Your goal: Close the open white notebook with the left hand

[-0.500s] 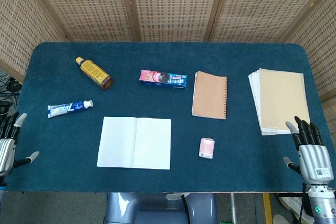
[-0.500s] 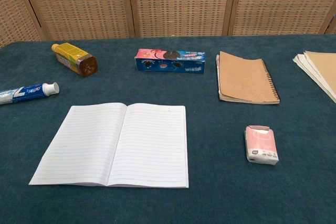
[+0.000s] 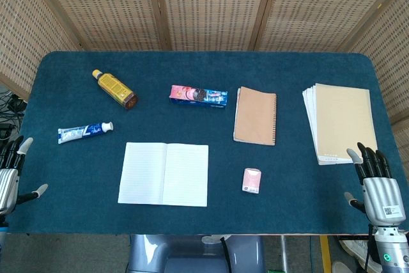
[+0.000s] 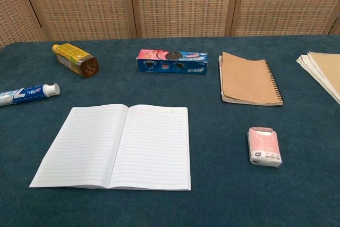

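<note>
The white notebook (image 3: pixel 164 174) lies open and flat on the blue table, its lined pages facing up; the chest view shows the notebook (image 4: pixel 116 146) at centre left. My left hand (image 3: pixel 9 177) hangs at the table's left edge, fingers apart and holding nothing, well left of the notebook. At the front right corner my right hand (image 3: pixel 377 183) is also empty with fingers spread. Neither hand shows in the chest view.
A toothpaste tube (image 3: pixel 85 132) and a yellow bottle (image 3: pixel 114 89) lie left of and behind the notebook. A cookie box (image 3: pixel 199 96), a brown spiral notebook (image 3: pixel 255 116), a small pink packet (image 3: pixel 252 180) and a tan paper stack (image 3: pixel 339 121) lie to the right.
</note>
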